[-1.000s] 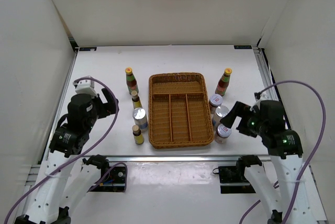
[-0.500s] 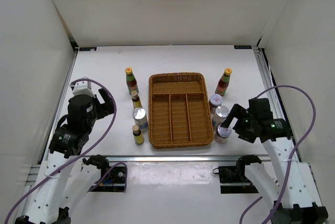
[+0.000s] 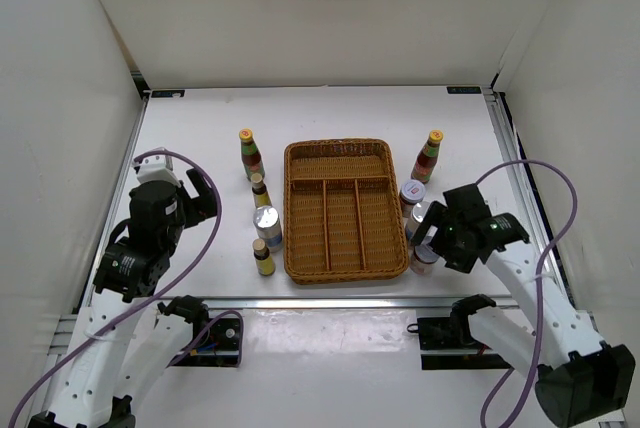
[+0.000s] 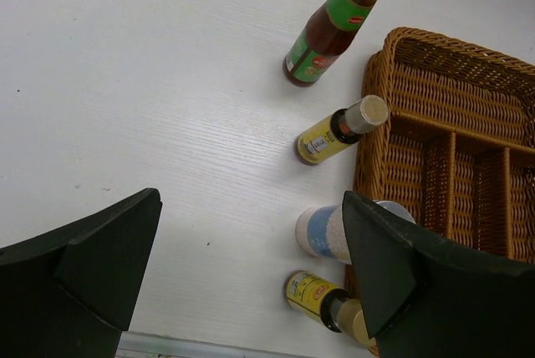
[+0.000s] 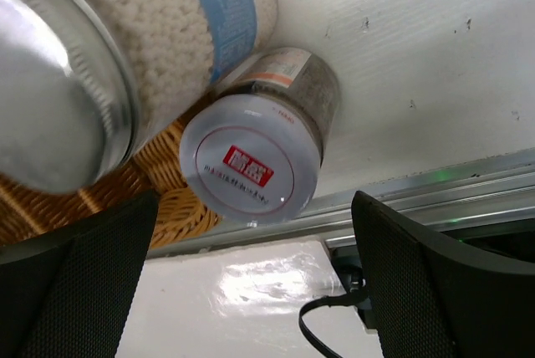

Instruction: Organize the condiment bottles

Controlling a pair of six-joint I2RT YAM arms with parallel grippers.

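Observation:
Two slim sauce bottles stand beside the wicker tray (image 3: 345, 248), one to its left (image 3: 246, 153) and one to its right (image 3: 429, 156). Left of the tray are two tiny brown bottles (image 3: 260, 190) (image 3: 263, 257) with a blue-labelled jar (image 3: 267, 226) between them. Three jars (image 3: 412, 194) line the tray's right side. My left gripper (image 3: 203, 193) hovers open, left of that row; its wrist view shows the blue-labelled jar (image 4: 322, 231) by the right finger. My right gripper (image 5: 255, 207) is open above the nearest jar (image 5: 251, 166), the one with a red-marked lid, and touches nothing.
The tray (image 4: 451, 149) has one cross compartment at the far end and three long ones, all without contents. A metal rail (image 5: 418, 191) runs along the table's near edge just beyond the right jars. White walls close in the table on three sides.
My right arm has swung left and come over the jars at the tray's right side. My left arm has drawn back slightly. Both grippers stay open.

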